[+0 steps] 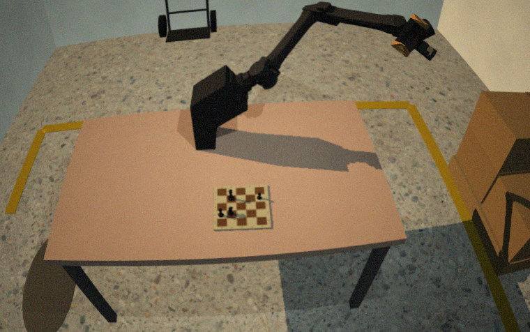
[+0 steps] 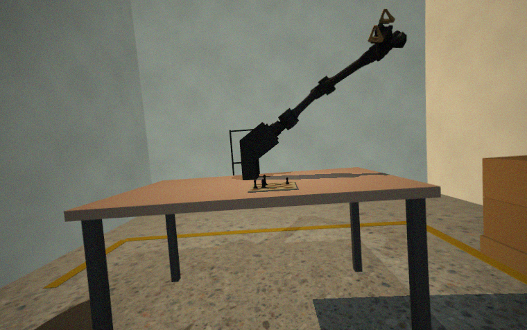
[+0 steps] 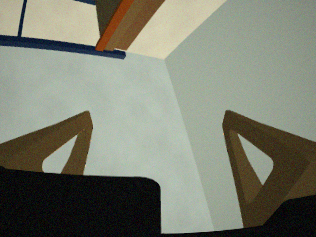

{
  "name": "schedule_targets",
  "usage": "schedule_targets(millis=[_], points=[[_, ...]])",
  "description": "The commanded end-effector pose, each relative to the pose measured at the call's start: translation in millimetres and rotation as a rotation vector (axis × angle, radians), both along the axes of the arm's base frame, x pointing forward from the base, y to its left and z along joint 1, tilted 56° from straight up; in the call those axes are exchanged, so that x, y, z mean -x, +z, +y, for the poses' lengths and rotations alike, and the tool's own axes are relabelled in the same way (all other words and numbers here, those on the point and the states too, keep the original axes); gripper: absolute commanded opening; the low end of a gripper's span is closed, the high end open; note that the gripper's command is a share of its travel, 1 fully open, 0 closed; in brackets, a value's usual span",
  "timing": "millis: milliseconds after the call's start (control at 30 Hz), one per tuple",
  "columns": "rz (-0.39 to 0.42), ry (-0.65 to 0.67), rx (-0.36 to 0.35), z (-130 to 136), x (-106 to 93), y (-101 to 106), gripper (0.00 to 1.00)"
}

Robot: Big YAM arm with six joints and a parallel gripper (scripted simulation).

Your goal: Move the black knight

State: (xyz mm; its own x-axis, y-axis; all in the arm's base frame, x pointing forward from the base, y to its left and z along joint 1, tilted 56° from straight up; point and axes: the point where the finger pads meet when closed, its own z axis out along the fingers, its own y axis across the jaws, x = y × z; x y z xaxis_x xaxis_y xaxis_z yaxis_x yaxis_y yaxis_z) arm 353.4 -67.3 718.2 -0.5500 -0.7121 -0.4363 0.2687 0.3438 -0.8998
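A small chessboard lies on the table, near the front middle. Several black pieces stand upright on it. The bulkier one looks like the black knight, with a pawn just left of it. One more pawn and a taller piece stand on the far rows. The edge letters are too small to read. My gripper is open and empty. It is raised high, far to the right of the board, and points upward.
The arm's dark base stands at the table's back middle. Cardboard boxes stand to the right of the table. A hand truck stands by the far wall. Yellow floor tape rings the table.
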Motion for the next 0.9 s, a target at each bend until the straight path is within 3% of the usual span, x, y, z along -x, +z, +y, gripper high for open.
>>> schedule_targets(millis=[0, 533, 567, 700, 767, 800, 833, 867], points=[[-0.006, -0.002, -0.002, -1, 2.0, 2, 1.0], [-0.006, -0.002, -0.002, -1, 2.0, 2, 1.0], [-0.036, -0.007, -0.012, -4, 8.4, 13, 1.0], [0.005, 0.008, -0.032, -2, -20.9, -13, 1.0], [0.03, 0.047, -0.063, 5, -47.6, -33, 1.0], [0.03, 0.047, -0.063, 5, -47.6, -33, 1.0], [0.049, 0.073, -0.088, 9, -65.6, -49, 1.0], [0.049, 0.073, -0.088, 9, -65.6, -49, 1.0]])
